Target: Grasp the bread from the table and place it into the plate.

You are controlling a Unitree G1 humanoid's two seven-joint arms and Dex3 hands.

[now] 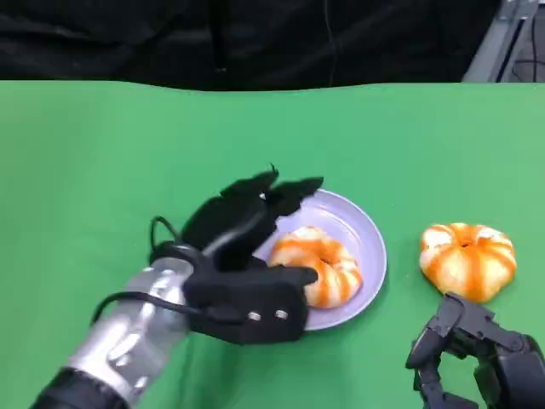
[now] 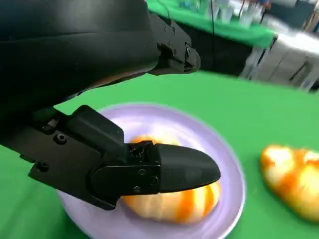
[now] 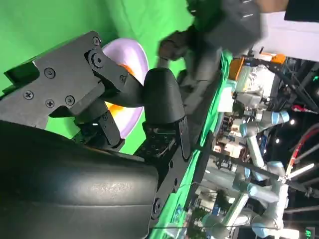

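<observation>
A lilac plate (image 1: 361, 223) lies on the green table, and an orange-and-white striped bread (image 1: 329, 261) rests in it. My left hand (image 1: 247, 256) hovers over the plate's left side with its fingers spread above the bread and its thumb low along the bread's near side. In the left wrist view the thumb (image 2: 169, 172) crosses in front of the bread (image 2: 169, 206) on the plate (image 2: 222, 149), while the other fingers stand clear above it. A second striped bread (image 1: 467, 260) sits on the table right of the plate. My right hand (image 1: 477, 358) hovers just in front of it, holding nothing.
The green table (image 1: 102, 153) ends at a dark backdrop along the far side. The second bread (image 2: 294, 181) lies a short way off the plate's rim. The right wrist view looks past my right hand (image 3: 159, 99) to the plate (image 3: 130, 55) and a cluttered lab beyond.
</observation>
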